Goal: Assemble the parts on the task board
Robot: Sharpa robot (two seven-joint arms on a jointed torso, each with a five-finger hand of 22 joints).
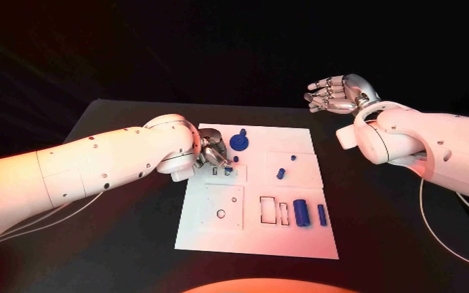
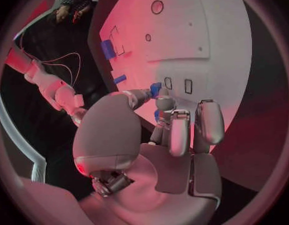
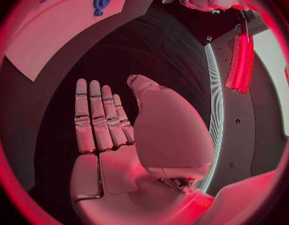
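The white task board lies mid-table. My left hand is over the board's left side, its fingers curled, and it pinches a small blue peg between thumb and finger just above two small slots. The left wrist view shows the same peg at the thumb tip of that hand, close to the board. A blue gear sits on the board right beside the fingers. My right hand hangs in the air beyond the board's far right corner, holding nothing, its fingers straight.
Two small blue pieces lie mid-board. A blue cylinder and a thin blue bar lie near the right edge, beside two rectangular outlines. The right wrist view shows the gear on the board.
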